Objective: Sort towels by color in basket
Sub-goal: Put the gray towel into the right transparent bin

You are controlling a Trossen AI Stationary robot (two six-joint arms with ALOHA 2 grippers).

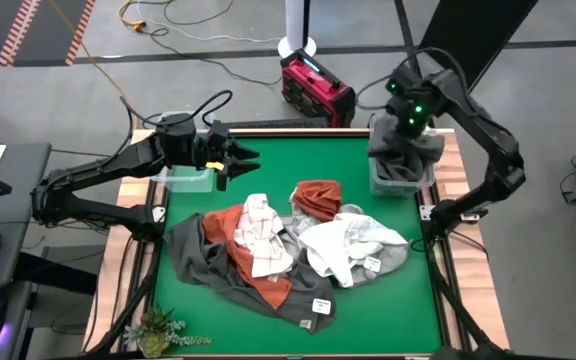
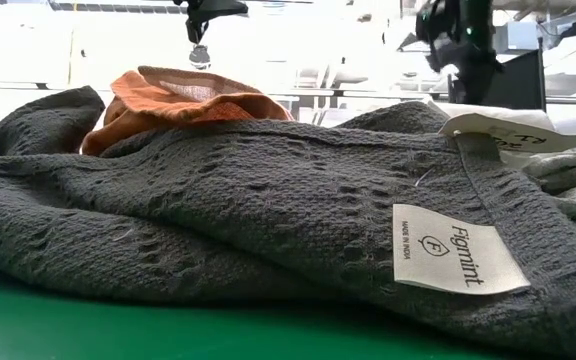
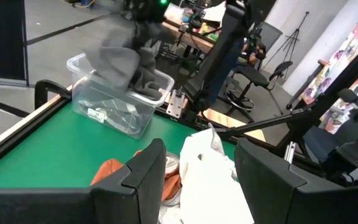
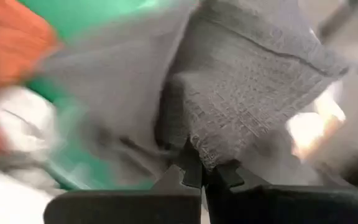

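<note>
My right gripper is shut on a grey towel above a clear bin at the table's far right. The towel's lower part hangs into that bin. In the middle of the green table lies a pile: a dark grey towel, rust orange towels, a white checked one, a white one and a light grey one. My left gripper hovers open and level above the far left, touching nothing. My right gripper pinches a bunched fold of the grey towel between its two fingers, coming from above and pointing down. The towel hangs below the fingers, slack, with its lower end inside the clear bin.
A second clear bin stands at the far left, under my left arm. A small plant sits at the near left corner. A red case stands beyond the far edge. Bare green table shows along the far side.
</note>
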